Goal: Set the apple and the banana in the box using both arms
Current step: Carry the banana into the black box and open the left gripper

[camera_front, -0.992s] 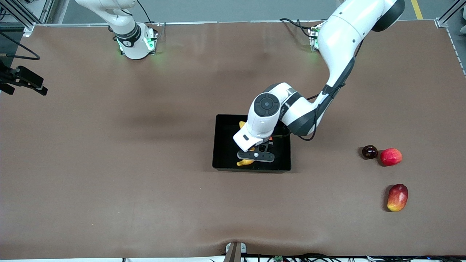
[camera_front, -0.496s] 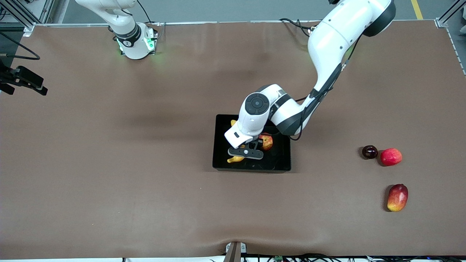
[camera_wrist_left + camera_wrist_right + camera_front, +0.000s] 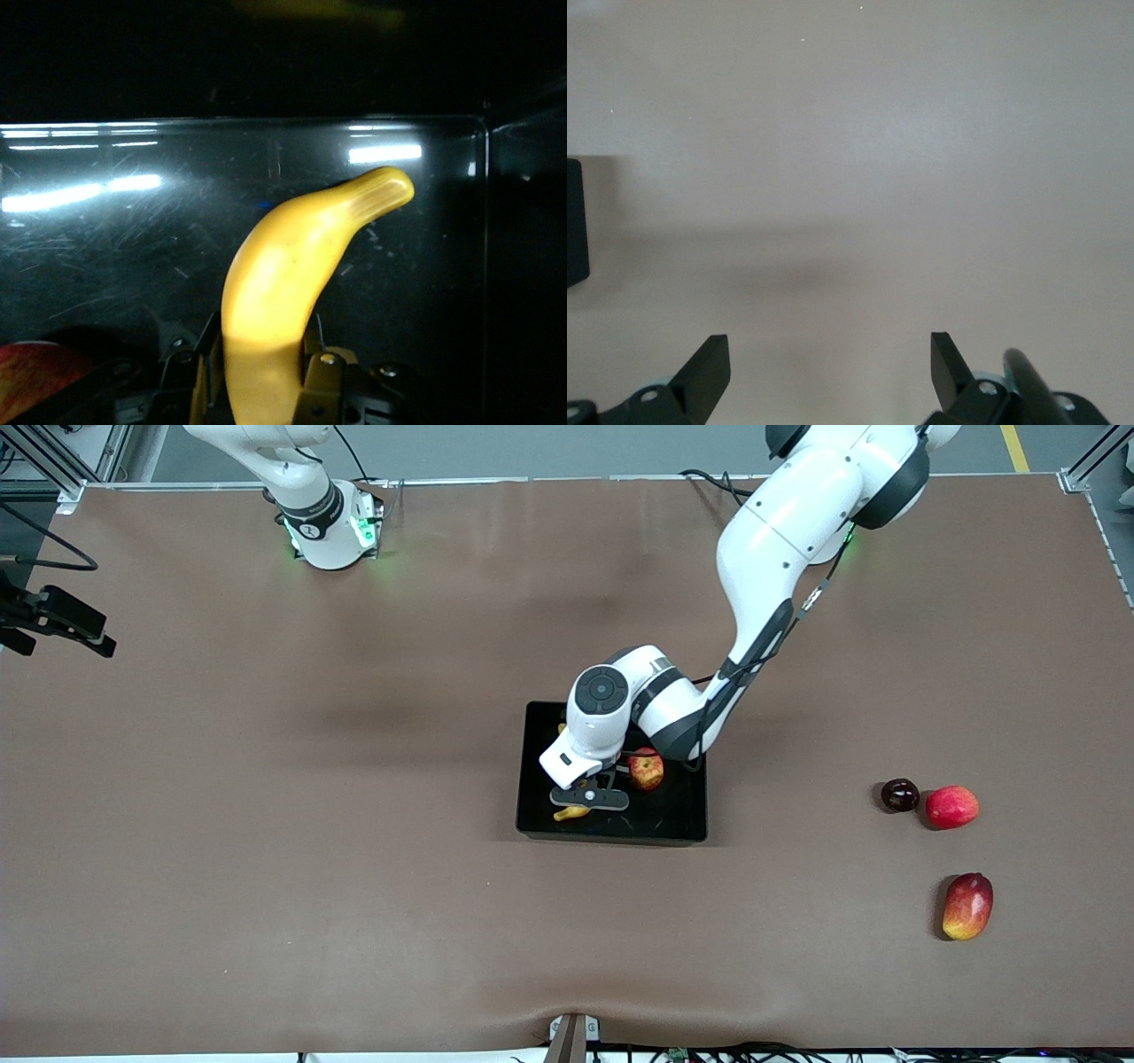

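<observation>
The black box (image 3: 675, 822) lies mid-table. The red-yellow apple (image 3: 646, 770) rests inside it, and a bit of the apple (image 3: 34, 379) also edges into the left wrist view. My left gripper (image 3: 590, 797) hangs low inside the box. It is shut on the yellow banana (image 3: 292, 274); one banana tip (image 3: 573, 812) sticks out from under the hand. The gripper (image 3: 259, 390) clamps the banana's thick middle, just above the glossy box floor (image 3: 133, 248). My right gripper (image 3: 830, 356) is open and holds nothing over bare brown table. That arm waits.
Toward the left arm's end lie a dark round fruit (image 3: 899, 794), a pinkish-red round fruit (image 3: 951, 807) and, nearer the camera, a red-yellow mango-like fruit (image 3: 967, 905). A black device with cables (image 3: 62, 622) sits at the right arm's end.
The left arm has carried the banana across the box toward the right arm's end, which uncovers the apple. The right gripper has stayed still.
</observation>
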Robot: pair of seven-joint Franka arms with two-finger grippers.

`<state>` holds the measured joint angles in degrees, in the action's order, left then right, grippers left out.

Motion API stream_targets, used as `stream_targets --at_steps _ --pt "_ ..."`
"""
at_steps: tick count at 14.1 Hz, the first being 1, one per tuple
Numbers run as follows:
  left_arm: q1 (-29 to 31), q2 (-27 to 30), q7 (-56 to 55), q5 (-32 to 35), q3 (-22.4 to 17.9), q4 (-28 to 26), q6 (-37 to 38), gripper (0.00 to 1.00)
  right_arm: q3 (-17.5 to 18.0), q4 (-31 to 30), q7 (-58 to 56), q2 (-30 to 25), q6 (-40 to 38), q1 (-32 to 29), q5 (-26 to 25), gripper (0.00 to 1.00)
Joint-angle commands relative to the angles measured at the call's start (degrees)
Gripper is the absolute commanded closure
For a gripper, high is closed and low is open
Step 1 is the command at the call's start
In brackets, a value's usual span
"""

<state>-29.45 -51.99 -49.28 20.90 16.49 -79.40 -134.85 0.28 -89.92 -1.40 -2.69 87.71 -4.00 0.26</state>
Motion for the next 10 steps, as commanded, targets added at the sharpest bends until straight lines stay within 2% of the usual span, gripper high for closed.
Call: stream_targets --at_steps 1,2,4,6,8,10 --pt "-0.70 -0.05 -2.05 0.72 -1.29 1.26 -1.03 0.48 0.43 1.06 -0.62 0.49 -0.26 -0.66 -0.26 0.00" --pt "-0.35 1.27 -2.05 0.72 -1.29 1.26 -0.59 0.00 0.43 1.06 -0.62 0.49 -0.26 -0.57 -0.43 0.00" --pt "0.09 3.99 -1.70 0.64 -1.81 1.26 0.81 0.00 0.43 1.06 -0.62 0.49 -0.26 -0.57 -0.43 0.00" --pt "2.11 8.29 -1.44 0.46 -1.90 1.26 5.53 0.00 0.43 0.97 -0.62 0.49 -0.35 -0.74 -0.34 0.00" --pt "6.66 14.43 1.79 0.20 -1.21 1.18 12.21 0.00 0.43 0.97 -0.53 0.49 -0.44 -0.74 -0.26 0.00" --pt "10.89 19.54 7.76 -4.17 -0.32 0.82 16.96 0.00 0.43 0.97 -0.53 0.49 -0.44 -0.74 -0.26 0.00"
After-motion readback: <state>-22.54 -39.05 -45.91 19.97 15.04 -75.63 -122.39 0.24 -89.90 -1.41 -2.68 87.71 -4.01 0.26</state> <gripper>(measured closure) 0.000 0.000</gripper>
